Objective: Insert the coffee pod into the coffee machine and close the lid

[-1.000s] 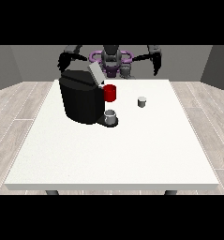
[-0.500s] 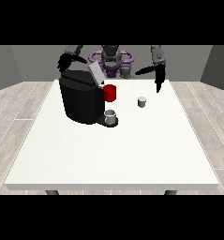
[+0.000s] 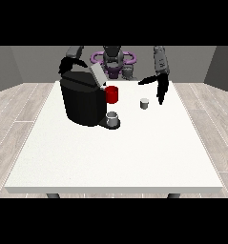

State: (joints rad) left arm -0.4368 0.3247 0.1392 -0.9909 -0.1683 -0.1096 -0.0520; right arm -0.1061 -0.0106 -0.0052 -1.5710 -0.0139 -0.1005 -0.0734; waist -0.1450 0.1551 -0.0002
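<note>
**Pod on the table, lid up, one hand beside it**

Front view: white table (image 3: 110, 157) fills most of the frame, with the robot (image 3: 113, 61) small at its far edge. A black coffee machine (image 3: 82, 101) stands on the table toward the view's left, its grey lid (image 3: 98, 75) tilted up and open. A red part (image 3: 112, 94) sits on the machine's near right side, and a small grey cup (image 3: 113, 117) stands on the machine's base below it. The coffee pod (image 3: 144, 103), a small pale cylinder, stands upright on the table to the right of the machine and apart from it.

The hand at the view's right (image 3: 159, 87) hangs above the table just right of the pod, fingers pointing straight down and thumb stretched out toward the view's left; it is released and holds nothing, and does not touch the pod. The hand at the view's left (image 3: 67, 64) is raised behind the machine's upper left corner; whether its fingers are spread or curled cannot be told.
</note>
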